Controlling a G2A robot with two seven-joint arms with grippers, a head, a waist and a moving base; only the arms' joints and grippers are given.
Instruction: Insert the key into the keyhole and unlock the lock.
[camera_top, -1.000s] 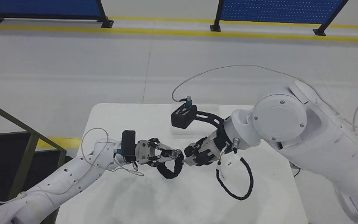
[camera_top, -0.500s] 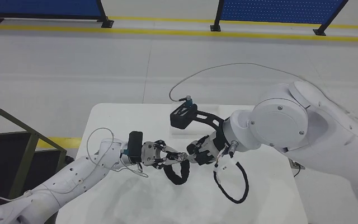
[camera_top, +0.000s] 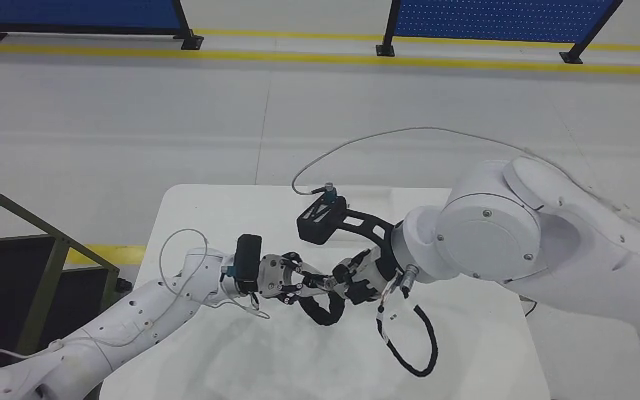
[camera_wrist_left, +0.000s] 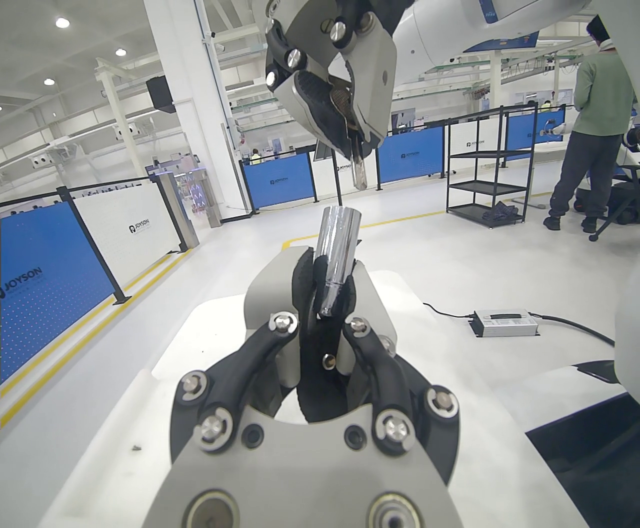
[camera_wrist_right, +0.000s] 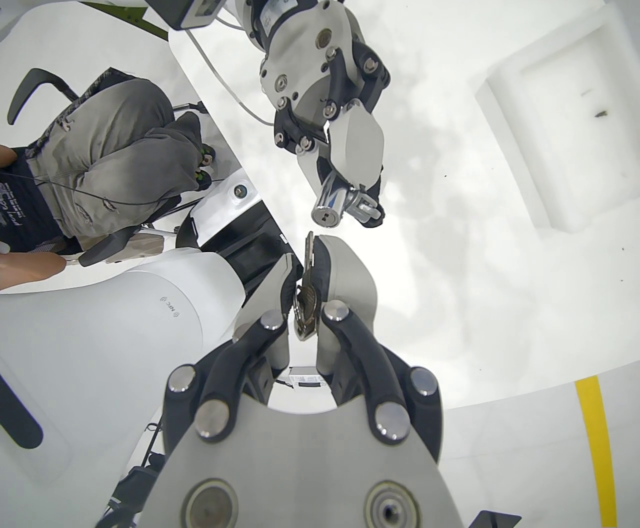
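**Top view.** The left hand (camera_top: 305, 281) and the right hand (camera_top: 338, 283) face each other tip to tip above the table (camera_top: 200, 215). The black cable loop (camera_top: 325, 310) curves beneath them.

**Left wrist view.** The left hand is clamped narrowly on the chrome lock cylinder (camera_wrist_left: 336, 260). The cylinder's free end points out past the fingertips, so that we can present it to the key (camera_wrist_left: 358, 172). The right hand pinches the key by its head. This leaves the blade bare for entry, and it sits just short of the cylinder.

**Right wrist view.** The keyhole (camera_wrist_right: 324, 217) sits on the cylinder's end face, turned toward the blade. Blade and slot are near each other but apart. We judge the tip to lie slightly aside of the slot, so alignment must come before insertion.
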